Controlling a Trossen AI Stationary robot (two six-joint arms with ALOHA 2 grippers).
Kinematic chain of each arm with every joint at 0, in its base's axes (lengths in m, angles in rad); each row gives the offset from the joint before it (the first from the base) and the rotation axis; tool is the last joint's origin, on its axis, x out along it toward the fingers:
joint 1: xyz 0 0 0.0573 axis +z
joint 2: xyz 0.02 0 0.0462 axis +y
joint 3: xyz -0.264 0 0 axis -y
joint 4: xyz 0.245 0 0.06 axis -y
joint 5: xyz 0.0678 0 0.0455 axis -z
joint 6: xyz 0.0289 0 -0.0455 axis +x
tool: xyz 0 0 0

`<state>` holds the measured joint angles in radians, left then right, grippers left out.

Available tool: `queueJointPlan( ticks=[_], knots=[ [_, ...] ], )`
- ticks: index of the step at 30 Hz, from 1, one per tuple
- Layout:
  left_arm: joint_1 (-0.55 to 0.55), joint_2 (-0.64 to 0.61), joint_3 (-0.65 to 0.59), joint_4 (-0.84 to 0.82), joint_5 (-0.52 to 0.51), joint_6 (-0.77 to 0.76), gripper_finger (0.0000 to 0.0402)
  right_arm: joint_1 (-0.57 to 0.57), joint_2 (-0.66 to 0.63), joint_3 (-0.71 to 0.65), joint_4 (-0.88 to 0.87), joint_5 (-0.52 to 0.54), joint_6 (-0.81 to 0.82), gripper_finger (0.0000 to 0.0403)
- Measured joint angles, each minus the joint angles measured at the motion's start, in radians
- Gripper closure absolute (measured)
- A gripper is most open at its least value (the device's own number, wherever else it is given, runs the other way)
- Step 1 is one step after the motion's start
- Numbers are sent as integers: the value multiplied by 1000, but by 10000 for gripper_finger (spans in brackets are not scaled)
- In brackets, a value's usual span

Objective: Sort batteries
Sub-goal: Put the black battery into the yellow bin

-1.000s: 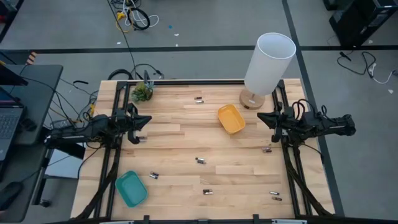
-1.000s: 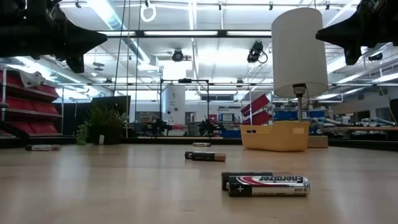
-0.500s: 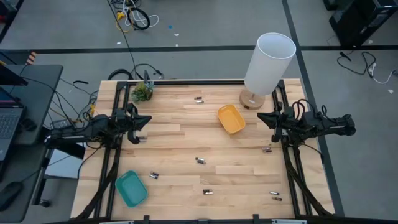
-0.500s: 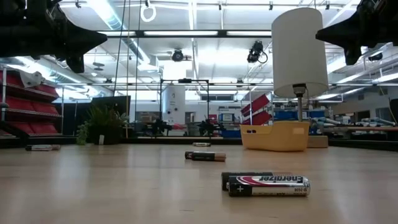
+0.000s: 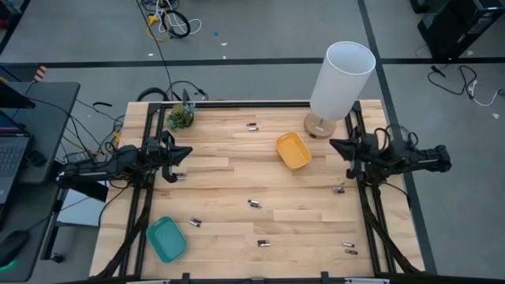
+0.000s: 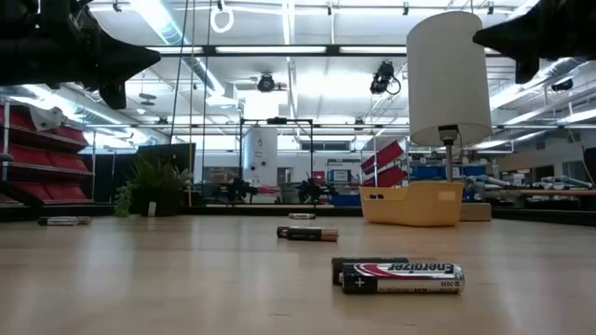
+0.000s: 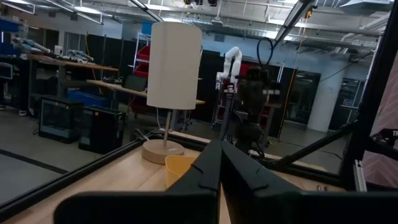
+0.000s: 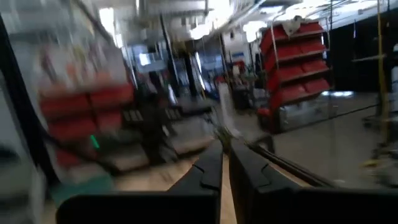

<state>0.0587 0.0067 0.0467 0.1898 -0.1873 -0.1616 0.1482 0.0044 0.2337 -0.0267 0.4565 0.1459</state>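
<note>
Across the wooden table [image 5: 229, 170] the batteries [image 5: 254, 203] lie scattered between the yellow tray [image 5: 293, 151] and teal tray [image 5: 166, 238], while the left gripper [image 5: 186, 153] and right gripper [image 5: 334, 144] hover at opposite edges, fingers pressed together, holding nothing.

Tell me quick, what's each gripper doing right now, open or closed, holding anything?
Left gripper: closed, holding nothing, raised over the table's left edge.
Right gripper: closed, holding nothing, raised over the table's right edge.

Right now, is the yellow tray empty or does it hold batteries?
Empty: the high view shows only bare yellow inside the yellow tray; the batteries lie on the table.
</note>
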Motion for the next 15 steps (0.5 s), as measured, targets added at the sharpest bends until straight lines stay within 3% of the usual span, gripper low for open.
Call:
queueJointPlan(
  ticks=[3,10,15],
  knots=[
    [0,0,0,0,0,0,385,-1,0,0,95,-1,73,386],
    [0,0,0,0,0,0,385,-2,0,0,281,22,-63,386],
    [0,0,0,-21,8,-14,385,-2,0,0,344,22,-53,386]
  ],
)
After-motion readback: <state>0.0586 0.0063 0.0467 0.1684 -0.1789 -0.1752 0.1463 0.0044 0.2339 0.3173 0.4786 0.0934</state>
